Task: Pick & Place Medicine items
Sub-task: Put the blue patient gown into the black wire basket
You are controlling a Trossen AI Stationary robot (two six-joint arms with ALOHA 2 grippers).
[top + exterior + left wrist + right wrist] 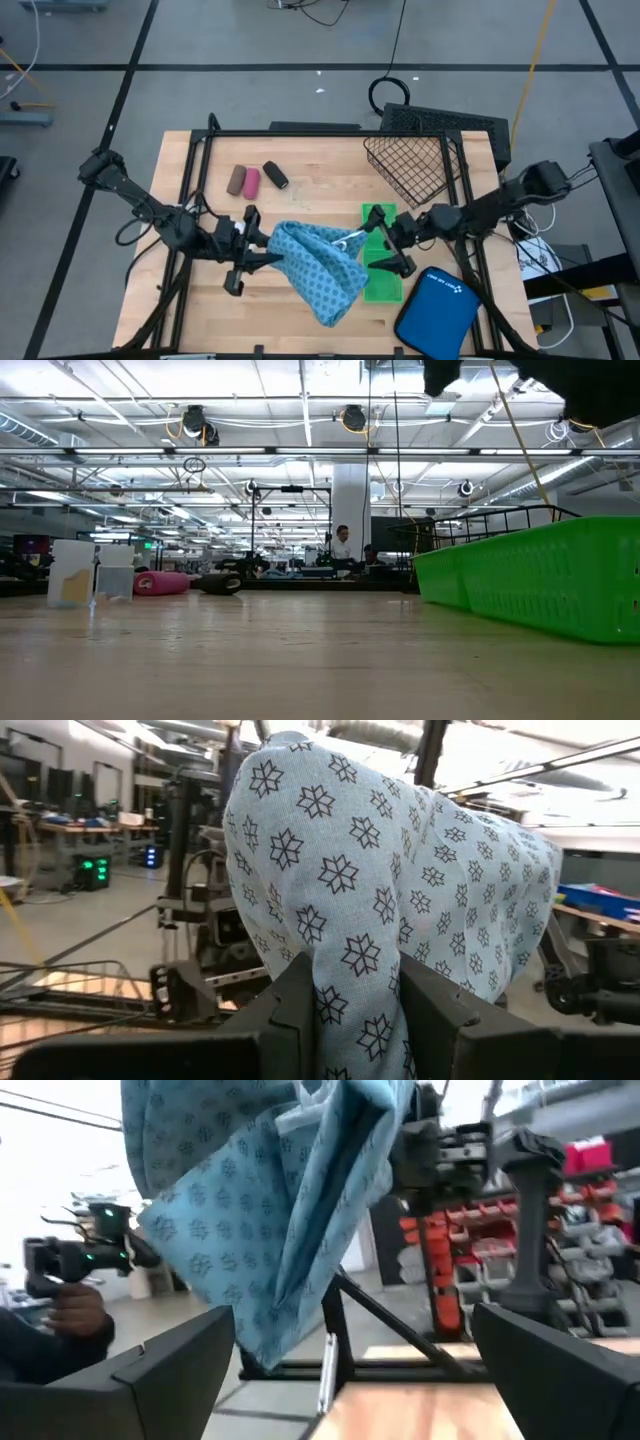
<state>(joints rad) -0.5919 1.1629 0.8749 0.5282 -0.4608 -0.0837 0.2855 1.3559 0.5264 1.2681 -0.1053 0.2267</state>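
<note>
The teal-blue patterned pouch (320, 268) is held up over the table's middle and does not show in the low view. My left gripper (272, 258) is shut on its left end. My right gripper (388, 250) is open over the green tray, just right of the pouch. In the right wrist view the pouch (270, 1210) hangs ahead of its spread fingers. The brown roll (236, 180), pink roll (251, 181) and black roll (275, 175) lie side by side on the far left of the table. White containers show at the left in the low view. My left gripper (355, 1010) pinches the pouch's left end (350, 965) between its two fingers, coming in level from the table's left. The fabric bunches where the fingers meet it. The pouch is lifted clear of the table, its free corner (330, 312) sagging toward the near edge.
A long green tray (382, 280) lies right of centre under my right gripper. The smooth blue case (435, 312) sits at the near right corner. A black wire basket (415, 160) stands at the far right. Bare wood lies between the rolls and the pouch.
</note>
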